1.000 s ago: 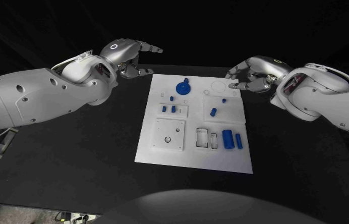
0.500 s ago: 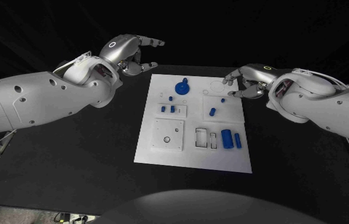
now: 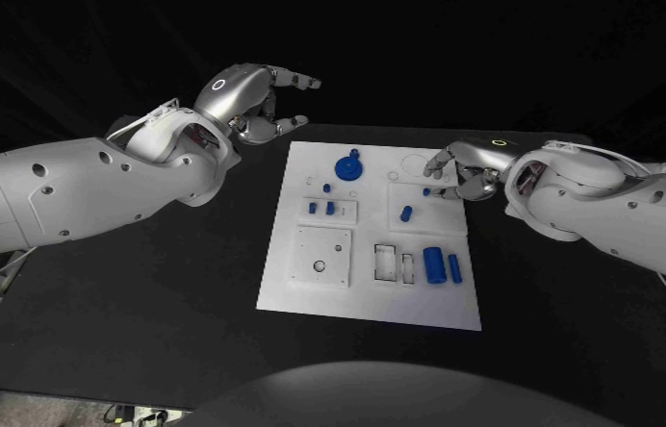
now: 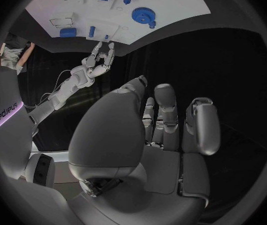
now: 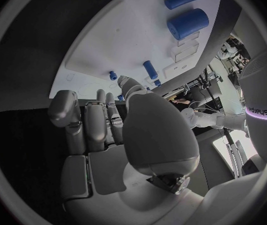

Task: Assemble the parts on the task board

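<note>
- task board (image 3: 313, 292): white plate, centre of head view frame, on the black table (image 3: 139, 321).
- Parts on it: blue gear (image 3: 350, 167) at upper middle of board; small blue pegs (image 3: 322, 208) on the left block below the gear; one short blue peg (image 3: 407, 213) and a smaller blue piece on the right-centre block; two blue cylinders (image 3: 443, 264) at lower right of board, lying side by side.
- left hand (image 3: 257, 100): upper left of frame, raised off the board's upper left corner, touching nothing. Fingers apart, loosely curled, holds nothing.
- right hand (image 3: 465, 169): right of centre, at the board's upper right edge, fingers part curled and apart. Looks empty; not touching the board.
- In the right wrist view the right hand's fingers (image 5: 96, 122) point toward the board, with the short peg and cylinders ahead.
- Step, my read: approach phase, right hand reaching in for a first pick, nothing grasped yet.
- Next move likely needs: right hand lowering onto a small part near it, probably the short peg, and a fine pinch; left hand is well clear.
</note>
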Robot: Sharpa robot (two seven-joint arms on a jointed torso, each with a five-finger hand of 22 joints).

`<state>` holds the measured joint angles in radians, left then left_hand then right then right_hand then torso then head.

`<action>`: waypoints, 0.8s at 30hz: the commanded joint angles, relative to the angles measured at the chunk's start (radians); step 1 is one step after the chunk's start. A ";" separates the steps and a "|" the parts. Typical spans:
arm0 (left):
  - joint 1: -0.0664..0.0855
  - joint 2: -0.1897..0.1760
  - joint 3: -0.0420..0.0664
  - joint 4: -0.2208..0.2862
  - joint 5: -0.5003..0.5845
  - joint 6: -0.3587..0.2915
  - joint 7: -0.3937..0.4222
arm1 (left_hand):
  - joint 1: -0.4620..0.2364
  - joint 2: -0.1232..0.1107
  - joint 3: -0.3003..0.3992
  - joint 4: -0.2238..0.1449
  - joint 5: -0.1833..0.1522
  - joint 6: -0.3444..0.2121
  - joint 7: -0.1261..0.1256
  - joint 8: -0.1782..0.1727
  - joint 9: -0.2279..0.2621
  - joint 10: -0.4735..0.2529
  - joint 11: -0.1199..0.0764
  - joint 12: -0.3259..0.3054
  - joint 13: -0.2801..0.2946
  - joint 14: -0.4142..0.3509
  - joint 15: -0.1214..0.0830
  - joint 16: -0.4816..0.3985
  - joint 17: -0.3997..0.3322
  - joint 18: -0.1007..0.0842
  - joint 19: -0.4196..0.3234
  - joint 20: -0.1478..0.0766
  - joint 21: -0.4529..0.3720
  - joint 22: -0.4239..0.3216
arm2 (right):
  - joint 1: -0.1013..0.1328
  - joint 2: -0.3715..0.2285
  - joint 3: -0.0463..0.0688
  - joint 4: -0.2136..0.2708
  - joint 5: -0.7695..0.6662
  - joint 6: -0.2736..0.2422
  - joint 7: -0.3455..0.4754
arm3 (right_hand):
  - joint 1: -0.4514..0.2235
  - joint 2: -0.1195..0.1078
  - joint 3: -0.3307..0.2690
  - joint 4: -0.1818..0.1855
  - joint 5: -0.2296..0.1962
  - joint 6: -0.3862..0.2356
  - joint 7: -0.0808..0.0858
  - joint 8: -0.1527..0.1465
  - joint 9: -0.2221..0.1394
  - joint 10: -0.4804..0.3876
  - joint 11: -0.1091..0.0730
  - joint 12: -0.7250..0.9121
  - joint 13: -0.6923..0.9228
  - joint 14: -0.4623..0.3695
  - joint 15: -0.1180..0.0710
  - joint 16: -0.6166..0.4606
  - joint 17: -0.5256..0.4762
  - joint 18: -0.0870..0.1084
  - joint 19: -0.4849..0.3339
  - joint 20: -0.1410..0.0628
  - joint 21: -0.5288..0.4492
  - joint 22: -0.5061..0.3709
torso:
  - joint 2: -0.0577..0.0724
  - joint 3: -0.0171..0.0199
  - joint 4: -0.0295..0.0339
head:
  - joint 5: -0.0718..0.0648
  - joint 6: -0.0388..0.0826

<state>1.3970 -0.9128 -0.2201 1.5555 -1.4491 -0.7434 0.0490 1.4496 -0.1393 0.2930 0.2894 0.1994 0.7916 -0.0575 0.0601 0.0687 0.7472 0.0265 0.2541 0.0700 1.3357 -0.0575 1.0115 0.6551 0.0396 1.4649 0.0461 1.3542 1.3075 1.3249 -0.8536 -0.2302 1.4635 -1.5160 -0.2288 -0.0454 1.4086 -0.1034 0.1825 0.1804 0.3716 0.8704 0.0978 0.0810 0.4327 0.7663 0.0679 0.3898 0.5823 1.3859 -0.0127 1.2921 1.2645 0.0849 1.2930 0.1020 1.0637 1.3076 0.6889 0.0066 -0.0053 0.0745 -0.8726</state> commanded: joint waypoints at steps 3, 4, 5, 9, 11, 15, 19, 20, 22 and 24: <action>0.000 -0.003 0.001 0.008 0.033 -0.028 0.043 | 0.005 0.006 0.008 0.002 0.007 0.016 0.001 0.007 -0.001 0.011 -0.002 0.008 -0.001 0.007 -0.001 0.008 0.003 0.004 0.027 0.005 0.006 0.207 | -0.009 0.010 0.000 -0.007 -0.037 0.045 -0.020 | 0.008 -0.004 0.012 -0.009 0.022 -0.003 -0.012 -0.003 -0.002 -0.009 0.003 0.011 0.004 -0.018 0.002 -0.006 -0.015 0.021 -0.009 -0.004 -0.020 0.109 | 0.000 0.0001 0.0006 | 0.000 0.000; 0.000 -0.003 0.001 0.009 0.035 -0.027 0.045 | 0.005 0.007 0.008 0.002 0.007 0.018 0.001 0.007 0.000 0.012 -0.002 0.008 -0.001 0.007 -0.001 0.009 0.004 0.004 0.027 0.005 0.005 0.207 | -0.011 0.012 0.000 -0.009 -0.039 0.048 -0.022 | 0.009 -0.006 0.018 -0.013 0.039 0.002 -0.013 -0.001 0.000 -0.012 0.004 0.015 0.005 -0.028 0.005 -0.016 -0.026 0.023 -0.020 -0.002 -0.037 0.106 | 0.000 -0.0001 0.0002 | 0.001 0.000; 0.000 -0.004 0.000 0.009 0.036 -0.026 0.045 | 0.005 0.007 0.009 0.002 0.007 0.021 0.001 0.008 0.000 0.013 -0.002 0.009 -0.001 0.007 -0.001 0.009 0.004 0.004 0.027 0.006 0.006 0.207 | -0.012 0.014 0.000 -0.010 -0.040 0.050 -0.024 | 0.009 -0.007 0.023 -0.015 0.051 0.007 -0.015 0.002 0.002 -0.014 0.005 0.019 0.006 -0.033 0.007 -0.020 -0.031 0.024 -0.025 -0.001 -0.046 0.104 | 0.000 -0.0001 0.0001 | 0.000 0.000; 0.000 -0.004 0.000 0.011 0.039 -0.020 0.047 | 0.007 0.009 0.012 0.001 0.009 0.026 0.002 0.008 -0.001 0.017 -0.002 0.012 -0.002 0.007 -0.001 0.009 0.004 0.004 0.027 0.006 0.005 0.207 | -0.018 0.023 0.000 -0.015 -0.044 0.052 -0.028 | 0.015 -0.010 0.050 -0.031 0.114 0.017 -0.014 0.008 0.012 -0.011 0.003 0.035 0.011 -0.017 0.005 0.007 -0.009 0.020 -0.011 -0.001 -0.024 0.117 | 0.000 0.0000 0.0003 | -0.004 0.000; 0.000 -0.004 0.000 0.012 0.038 -0.016 0.048 | 0.012 0.009 0.015 0.000 0.011 0.027 0.004 0.007 -0.001 0.016 -0.001 0.013 -0.003 0.006 -0.001 0.008 0.002 0.004 0.027 0.006 0.005 0.206 | -0.021 0.027 0.000 -0.015 -0.049 0.052 -0.031 | 0.025 -0.010 0.067 -0.043 0.146 0.021 -0.014 0.012 0.017 -0.006 0.004 0.044 0.014 -0.010 0.003 0.019 0.000 0.018 -0.002 -0.003 -0.009 0.124 | 0.000 -0.0002 0.0003 | -0.003 0.000; -0.001 -0.005 0.000 0.016 0.029 -0.006 0.047 | 0.019 0.010 0.019 -0.001 0.015 0.028 0.006 0.006 -0.002 0.015 0.000 0.013 -0.004 0.003 0.000 0.002 -0.006 0.005 0.025 0.007 0.000 0.205 | -0.027 0.034 0.000 -0.015 -0.062 0.046 -0.042 | 0.037 -0.011 0.099 -0.065 0.194 0.022 -0.018 0.015 0.028 0.001 0.003 0.060 0.019 -0.007 0.001 0.027 0.004 0.016 0.004 -0.005 0.002 0.130 | 0.001 -0.0001 0.0001 | -0.001 0.000; -0.001 -0.006 0.000 0.018 0.025 0.011 0.045 | 0.023 0.011 0.022 -0.001 0.016 0.032 0.006 0.006 -0.002 0.015 0.000 0.013 -0.005 -0.003 0.001 -0.006 -0.019 0.006 0.021 0.008 -0.008 0.203 | -0.030 0.040 0.000 -0.014 -0.076 0.040 -0.064 | 0.034 -0.013 0.112 -0.072 0.210 0.021 -0.021 0.016 0.034 0.000 0.007 0.066 0.021 -0.006 0.001 0.031 0.005 0.016 0.005 -0.006 0.004 0.131 | 0.001 0.0001 -0.0002 | 0.001 0.000; -0.002 -0.006 0.000 0.018 0.025 0.018 0.044 | 0.024 0.012 0.023 -0.001 0.017 0.034 0.007 0.006 -0.002 0.015 0.000 0.014 -0.005 -0.005 0.001 -0.008 -0.021 0.007 0.020 0.008 -0.010 0.202 | -0.030 0.041 0.000 -0.015 -0.079 0.038 -0.070 | 0.027 -0.014 0.114 -0.071 0.209 0.021 -0.021 0.017 0.036 -0.002 0.010 0.067 0.022 -0.004 0.002 0.033 0.006 0.016 0.006 -0.005 0.004 0.130 | 0.001 0.0000 -0.0003 | 0.001 0.000; -0.002 -0.006 0.000 0.017 0.024 0.027 0.043 | 0.026 0.013 0.025 -0.001 0.017 0.038 0.007 0.006 -0.002 0.015 0.000 0.014 -0.005 -0.007 0.001 -0.011 -0.024 0.007 0.019 0.008 -0.013 0.202 | -0.031 0.043 0.000 -0.016 -0.082 0.034 -0.073 | 0.021 -0.013 0.117 -0.070 0.208 0.023 -0.021 0.018 0.039 -0.001 0.012 0.070 0.023 -0.001 0.002 0.037 0.010 0.015 0.010 -0.005 0.010 0.132 | 0.000 -0.0003 0.0001 | 0.000 0.000; -0.002 -0.006 0.000 0.016 0.024 0.034 0.040 | 0.029 0.015 0.029 -0.001 0.018 0.042 0.009 0.007 -0.002 0.018 0.000 0.016 -0.005 -0.011 0.002 -0.016 -0.031 0.008 0.018 0.009 -0.016 0.201 | -0.031 0.045 0.000 -0.017 -0.083 0.030 -0.073 | 0.017 -0.011 0.122 -0.072 0.208 0.026 -0.023 0.020 0.042 0.003 0.011 0.075 0.025 0.005 0.002 0.043 0.014 0.016 0.010 -0.005 0.008 0.131 | 0.000 -0.0003 0.0003 | -0.001 0.000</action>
<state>1.3950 -0.9190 -0.2208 1.5701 -1.4238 -0.7376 0.0818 1.4682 -0.1213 0.3166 0.2907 0.2111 0.8292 -0.0483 0.0639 0.0678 0.7616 0.0266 0.2636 0.0662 1.3320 -0.0539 0.9986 0.6260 0.0396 1.4649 0.0461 1.3417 1.3074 1.2944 -0.8102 -0.2299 1.4479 -1.5689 -0.1989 -0.0950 1.4377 -0.1138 0.2973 0.1074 0.5753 0.8920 0.0761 0.0967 0.4741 0.7651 0.0775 0.4593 0.6058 1.3836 -0.0127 1.3293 1.2779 0.1003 1.2991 0.0964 1.0707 1.3074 0.6894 0.0064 -0.0052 0.0751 -0.8726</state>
